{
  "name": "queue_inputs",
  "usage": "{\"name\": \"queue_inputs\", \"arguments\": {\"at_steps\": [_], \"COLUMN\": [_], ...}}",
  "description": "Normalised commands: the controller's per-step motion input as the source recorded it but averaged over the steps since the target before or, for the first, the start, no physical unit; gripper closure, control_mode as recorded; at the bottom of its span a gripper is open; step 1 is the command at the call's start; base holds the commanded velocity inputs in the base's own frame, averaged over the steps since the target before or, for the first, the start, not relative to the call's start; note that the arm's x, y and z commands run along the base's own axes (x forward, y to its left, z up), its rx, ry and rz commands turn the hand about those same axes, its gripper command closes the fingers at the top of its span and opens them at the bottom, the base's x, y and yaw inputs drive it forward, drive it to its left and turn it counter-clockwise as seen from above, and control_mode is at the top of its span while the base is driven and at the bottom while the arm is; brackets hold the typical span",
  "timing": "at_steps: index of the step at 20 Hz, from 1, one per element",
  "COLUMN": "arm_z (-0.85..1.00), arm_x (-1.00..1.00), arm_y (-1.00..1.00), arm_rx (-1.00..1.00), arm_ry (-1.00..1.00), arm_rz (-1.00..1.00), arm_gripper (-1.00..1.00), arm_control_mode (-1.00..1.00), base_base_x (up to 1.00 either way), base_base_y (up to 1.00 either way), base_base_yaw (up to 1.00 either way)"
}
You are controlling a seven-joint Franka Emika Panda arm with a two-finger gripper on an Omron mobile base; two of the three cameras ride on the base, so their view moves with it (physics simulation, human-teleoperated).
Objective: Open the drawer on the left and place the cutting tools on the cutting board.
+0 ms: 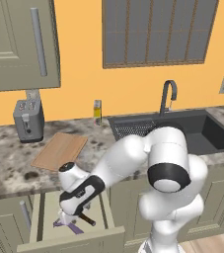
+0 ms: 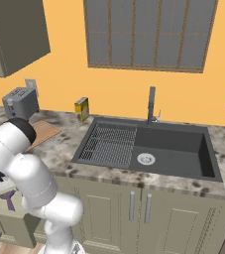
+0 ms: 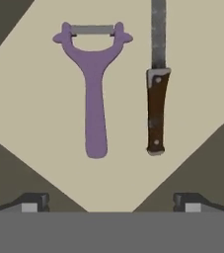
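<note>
Drawer [image 1: 39,217] pulled open below the counter [image 1: 5,163], pale inside showing, at lower left of the left base view. Inside it, side by side and apart: purple peeler [image 3: 94,89] and knife [image 3: 156,94] with silver blade and dark brown handle, lying parallel on the drawer floor, peeler on the left and knife on the right in the hand view. Peeler's blade end and knife's blade both pointing to the top of that view.

Gripper [image 3: 111,203] hanging over the drawer, fingers spread wide, pinching nothing, tips well short of both tools. Seen from the left base view, hand [image 1: 76,197] reaching down into the drawer, knife handle [image 1: 88,219] and peeler [image 1: 69,226] just below it.

Cutting board [image 1: 60,150] flat on the counter, behind the drawer, bare on top, just in front of the grey toaster [image 1: 28,118]. Sink [image 2: 178,149] with faucet [image 2: 151,105] off to the right, dark draining rack [image 2: 109,145] in its left half. Small yellow carton [image 2: 82,108] against the wall between toaster and sink.
</note>
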Motion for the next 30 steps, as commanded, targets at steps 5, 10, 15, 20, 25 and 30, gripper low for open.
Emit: {"name": "queue_inputs", "arguments": {"at_steps": [5, 10, 15, 20, 25, 30], "arm_z": [-0.15, -0.06, -0.11, -0.18, -0.02, 0.0], "arm_x": [0.1, 0.15, 0.11, 0.19, 0.02, 0.07], "arm_y": [0.13, 0.17, 0.21, 0.29, 0.06, 0.3], "arm_rx": [0.0, 0.04, 0.07, 0.02, 0.0, -0.01], "arm_ry": [-0.11, -0.03, 0.0, -0.01, 0.0, 0.0], "arm_rz": [-0.09, -0.12, -0.11, -0.11, -0.01, 0.0], "arm_gripper": [-1.0, -1.0, -1.0, -1.0, -1.0, -1.0], "arm_control_mode": [-1.0, -1.0, -1.0, -1.0, -1.0, -1.0], "base_base_x": [0.0, 0.0, 0.0, 0.0, 0.0, 0.0], "base_base_y": [0.0, 0.0, 0.0, 0.0, 0.0, 0.0], "base_base_yaw": [0.0, 0.0, 0.0, 0.0, 0.0, 0.0]}}
